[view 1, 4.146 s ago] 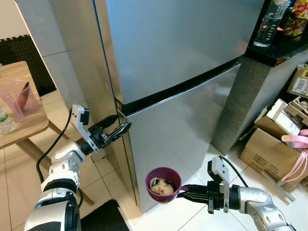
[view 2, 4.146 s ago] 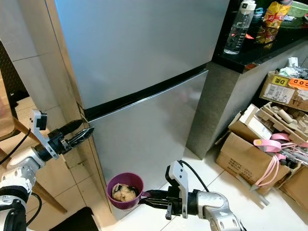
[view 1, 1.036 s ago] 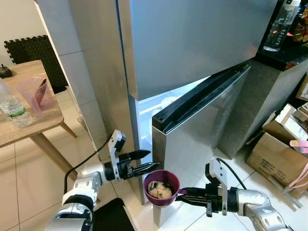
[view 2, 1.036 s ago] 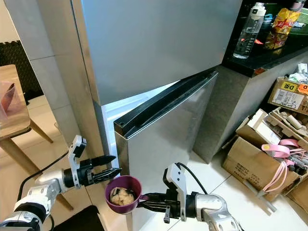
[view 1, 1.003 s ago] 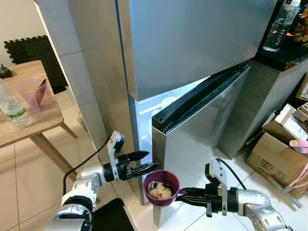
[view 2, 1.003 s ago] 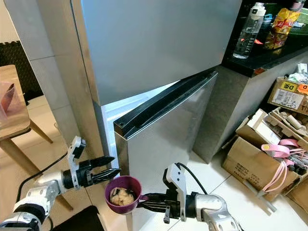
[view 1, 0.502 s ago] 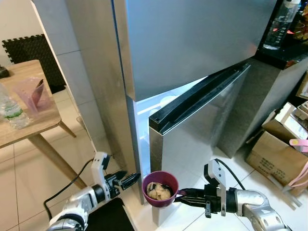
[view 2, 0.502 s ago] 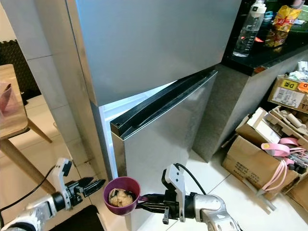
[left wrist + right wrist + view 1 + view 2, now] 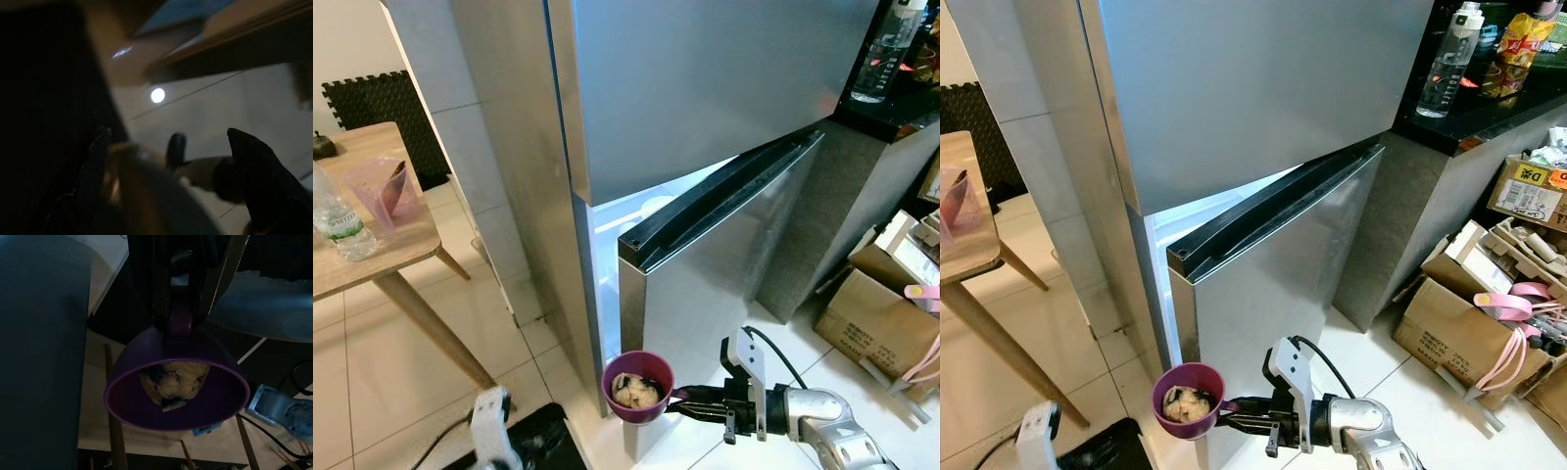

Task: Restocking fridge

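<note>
1. Seen from the right wrist: food lumped pale and dark in the base of the purple bowl, with its short handle pinched between the black fingers. Seen from the head: the same bowl held level just beside the lower corner of the open fridge door.
2. Right gripper pressed together on the bowl's handle, reaching in from the right, bowl out ahead of the fingertips, lit fridge interior above and beyond it.
3. Left gripper dark and blurred in its wrist view, two black fingers spread wide apart with nothing between them; left arm low by the dark mat on the floor.
4. Upper fridge door closed, above the bowl.
5. Pale tiled floor around; wooden table well off to the left of the pincer, carrying a water bottle and a pink cup; cardboard boxes off to the right beside a dark counter.
</note>
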Motion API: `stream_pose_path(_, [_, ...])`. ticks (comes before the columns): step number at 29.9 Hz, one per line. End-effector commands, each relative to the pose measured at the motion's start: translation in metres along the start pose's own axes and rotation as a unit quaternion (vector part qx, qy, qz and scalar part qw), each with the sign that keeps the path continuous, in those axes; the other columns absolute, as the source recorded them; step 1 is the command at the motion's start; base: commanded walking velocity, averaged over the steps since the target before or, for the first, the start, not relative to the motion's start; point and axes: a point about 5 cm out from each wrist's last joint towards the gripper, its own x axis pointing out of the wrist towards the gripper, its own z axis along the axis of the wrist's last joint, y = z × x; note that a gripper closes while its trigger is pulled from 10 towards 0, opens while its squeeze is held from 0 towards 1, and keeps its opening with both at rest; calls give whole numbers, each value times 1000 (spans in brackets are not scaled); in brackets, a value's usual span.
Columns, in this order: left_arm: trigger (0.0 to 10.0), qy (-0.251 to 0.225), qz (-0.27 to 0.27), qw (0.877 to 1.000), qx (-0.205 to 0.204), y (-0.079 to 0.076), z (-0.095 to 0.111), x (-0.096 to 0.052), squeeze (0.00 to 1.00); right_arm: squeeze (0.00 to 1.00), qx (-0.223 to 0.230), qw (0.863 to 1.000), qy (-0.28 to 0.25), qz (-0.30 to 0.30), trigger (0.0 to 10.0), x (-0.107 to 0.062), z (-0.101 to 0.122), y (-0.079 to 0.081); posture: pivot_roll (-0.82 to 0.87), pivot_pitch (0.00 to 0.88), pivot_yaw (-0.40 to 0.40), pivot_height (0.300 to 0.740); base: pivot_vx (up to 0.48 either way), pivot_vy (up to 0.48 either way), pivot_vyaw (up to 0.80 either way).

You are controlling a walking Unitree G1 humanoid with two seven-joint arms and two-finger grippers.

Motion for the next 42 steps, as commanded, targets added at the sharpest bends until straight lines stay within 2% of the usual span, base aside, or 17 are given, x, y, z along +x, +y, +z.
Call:
stream_pose_path(1, [10000, 8, 10, 1000, -2, -3, -6, 2, 0, 0, -8, 1000, -13, 9, 10000, 1, 6, 1, -62, 0, -8, 740, 0, 0, 0])
stream_pose_path(5, [10000, 9, 21, 1000, -10, -1, -9, 1, 0, 0, -6, 1000, -25, 17, 10000, 0, 8, 2, -59, 0, -9, 740, 0, 0, 0])
stream_pose_path(8, [10000, 10, 28, 999, -13, 0, -8, 1, 0, 0, -12, 997, -68, 17, 10000, -7, 18, 2, -58, 0, -5, 740, 0, 0, 0])
stream_pose_path(17, [10000, 13, 28, 1000, -1, -5, -8, 4, 0, 0, -1, 992, -127, 25, 10000, -14, 31, 6, -52, 0, 1, 740, 0, 0, 0])
stream_pose_path(25, [10000, 19, 32, 999, 1, -5, -12, 4, 0, 0, 2, 992, -124, 39, 10000, -20, 29, 14, -49, 0, 1, 740, 0, 0, 0])
stream_pose_path(42, [10000, 31, 30, 999, 13, -11, -15, 7, 0, 0, 9, 994, -104, 40, 10000, -21, 24, 14, -56, 0, 4, 740, 0, 0, 0])
